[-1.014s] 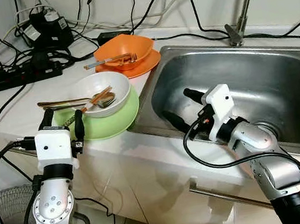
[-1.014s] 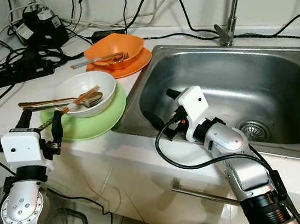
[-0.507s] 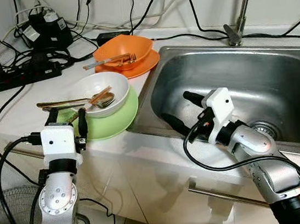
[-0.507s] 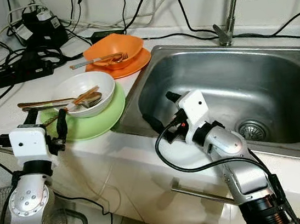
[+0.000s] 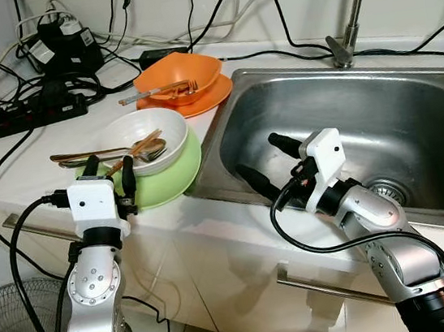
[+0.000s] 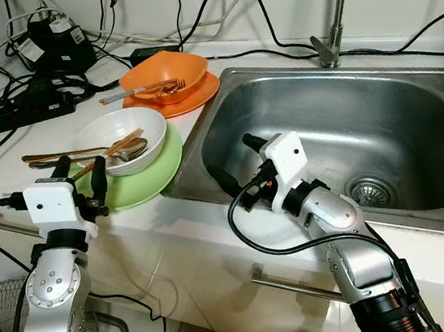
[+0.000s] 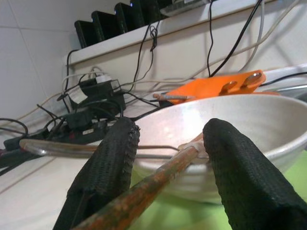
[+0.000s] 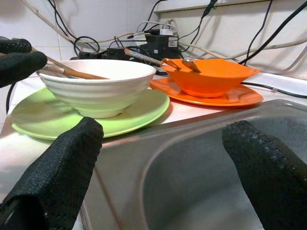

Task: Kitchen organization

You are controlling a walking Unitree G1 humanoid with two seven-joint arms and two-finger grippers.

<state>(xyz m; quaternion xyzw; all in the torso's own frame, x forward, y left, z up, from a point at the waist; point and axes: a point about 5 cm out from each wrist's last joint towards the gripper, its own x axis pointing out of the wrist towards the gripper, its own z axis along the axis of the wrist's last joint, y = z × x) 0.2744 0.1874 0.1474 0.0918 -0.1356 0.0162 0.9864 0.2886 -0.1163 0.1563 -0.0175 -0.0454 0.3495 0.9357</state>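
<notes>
Nothing looks tidied yet; the white bowl [image 5: 141, 137] with chopsticks [image 7: 144, 189] sits on the green plate [image 5: 171, 181], left of the sink [image 5: 412, 120]; left gripper [image 5: 109, 171] open around the chopsticks; right gripper [image 5: 267, 160] wide, empty, above the sink.
</notes>
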